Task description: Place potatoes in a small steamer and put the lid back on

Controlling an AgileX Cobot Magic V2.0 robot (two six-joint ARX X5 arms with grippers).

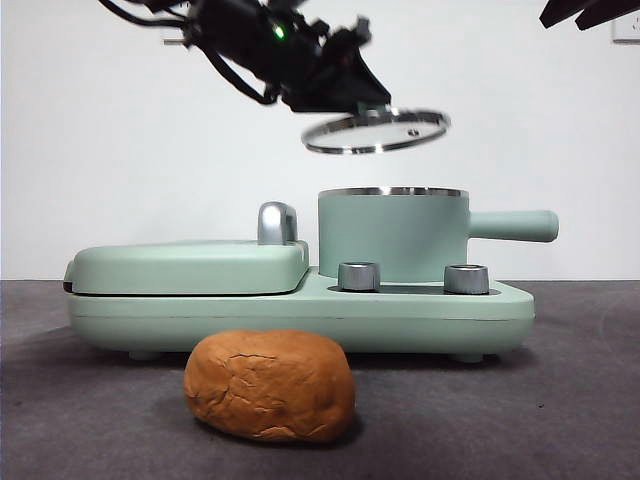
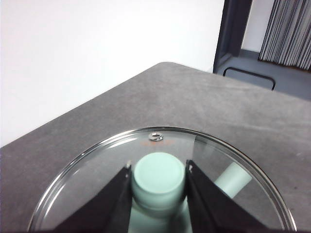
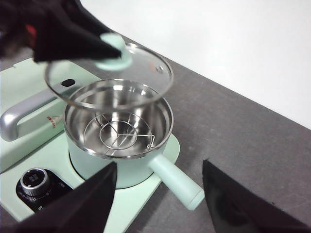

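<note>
My left gripper (image 2: 159, 172) is shut on the mint-green knob (image 2: 159, 178) of the glass lid (image 1: 377, 130) and holds the lid tilted in the air above the small steamer (image 1: 393, 236). In the front view the left gripper (image 1: 372, 106) comes down from the upper left. The steamer (image 3: 121, 141) stands open, with a wire rack inside and nothing else. The bread roll (image 1: 270, 386) lies on the table in front of the appliance. My right gripper (image 3: 160, 194) is open, high above the steamer's side handle (image 3: 177, 182), and shows as a black tip (image 1: 590, 12) at the top right.
The steamer sits on a mint-green appliance base (image 1: 420, 310) with two steel dials (image 1: 359, 276). To its left lies a flat hinged griddle plate (image 1: 190, 265) with a chrome handle (image 1: 277, 222). Grey table stretches to the right of the base.
</note>
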